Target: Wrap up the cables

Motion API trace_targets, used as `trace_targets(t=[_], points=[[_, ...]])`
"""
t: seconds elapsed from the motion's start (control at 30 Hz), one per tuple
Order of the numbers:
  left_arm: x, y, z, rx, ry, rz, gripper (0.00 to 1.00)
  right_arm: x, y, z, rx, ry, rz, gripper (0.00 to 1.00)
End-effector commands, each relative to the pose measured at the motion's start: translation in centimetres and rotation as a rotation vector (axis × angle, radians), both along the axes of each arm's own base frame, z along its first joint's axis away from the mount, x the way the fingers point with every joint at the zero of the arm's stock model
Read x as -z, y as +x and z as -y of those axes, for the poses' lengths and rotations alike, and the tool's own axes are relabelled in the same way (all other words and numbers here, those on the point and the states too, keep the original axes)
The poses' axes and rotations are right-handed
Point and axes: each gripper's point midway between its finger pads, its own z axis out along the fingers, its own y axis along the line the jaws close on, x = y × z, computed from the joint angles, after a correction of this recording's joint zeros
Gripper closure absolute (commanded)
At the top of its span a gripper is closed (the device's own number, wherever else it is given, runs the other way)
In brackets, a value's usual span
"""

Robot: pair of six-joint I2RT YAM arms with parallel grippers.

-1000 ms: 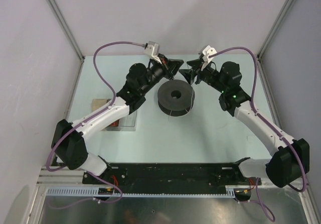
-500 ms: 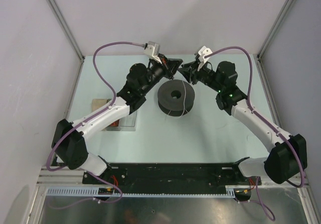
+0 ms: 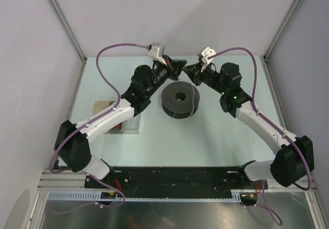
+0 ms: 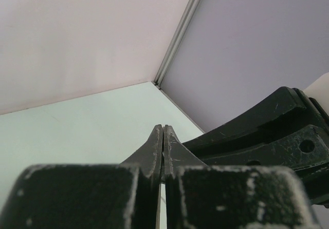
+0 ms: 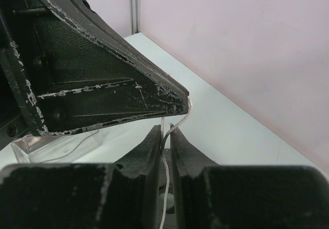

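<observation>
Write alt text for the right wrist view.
The right gripper is closing on a thin white cable between its black fingertips; the cable curves up to the tip of the left gripper, which fills the upper left. Behind lie the pale table, a clear box at left and a pink wall.

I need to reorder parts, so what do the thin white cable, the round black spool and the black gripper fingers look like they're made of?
The thin white cable is probably plastic-coated wire: smooth, bending in soft curves. The round black spool looks like moulded plastic, matte and evenly black. The black gripper fingers seem to be hard plastic or coated metal, and their edges are scuffed pale.
</observation>
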Motion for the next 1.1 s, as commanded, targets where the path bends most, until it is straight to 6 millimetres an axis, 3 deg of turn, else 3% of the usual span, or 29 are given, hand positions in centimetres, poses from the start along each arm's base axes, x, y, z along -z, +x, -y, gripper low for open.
trace_targets(t=[0.0,0.17,0.37,0.4,0.53,0.63,0.7,0.8,0.93,1.07], points=[[-1.0,0.1,-0.2,-0.022,-0.008,0.050,1.00,-4.0,0.3,0.0,0.019,0.057,0.097,0.83],[-0.9,0.1,-0.2,-0.022,-0.008,0.047,1.00,-3.9,0.3,0.1,0.020,0.060,0.086,0.81],[-1.1,0.1,-0.2,-0.018,-0.010,0.048,1.00,-3.7,0.5,0.3,0.027,0.056,0.078,0.99],[-1.1,0.3,-0.4,-0.022,-0.011,0.048,0.96,-3.6,0.6,0.6,0.034,0.055,0.070,0.99],[-1.5,0.0,-1.2,0.039,-0.012,0.046,0.60,-2.7,1.4,2.3,0.063,0.046,0.024,1.00],[-0.7,-0.2,-2.6,0.093,0.031,0.022,0.40,-2.2,1.8,4.4,0.092,0.018,0.002,1.00],[1.1,-0.2,-3.7,0.141,0.079,-0.029,0.33,-1.5,2.2,6.3,0.124,-0.013,-0.017,1.00],[5.4,0.2,-4.8,0.220,0.199,-0.155,0.27,-0.7,2.8,10.3,0.195,-0.061,-0.041,1.00],[12.8,0.4,-5.9,0.309,0.365,-0.378,0.21,0.5,2.7,16.8,0.300,-0.148,-0.074,1.00],[17.1,1.4,-7.2,0.337,0.374,-0.549,0.04,2.8,1.6,23.9,0.413,-0.268,-0.133,1.00]])
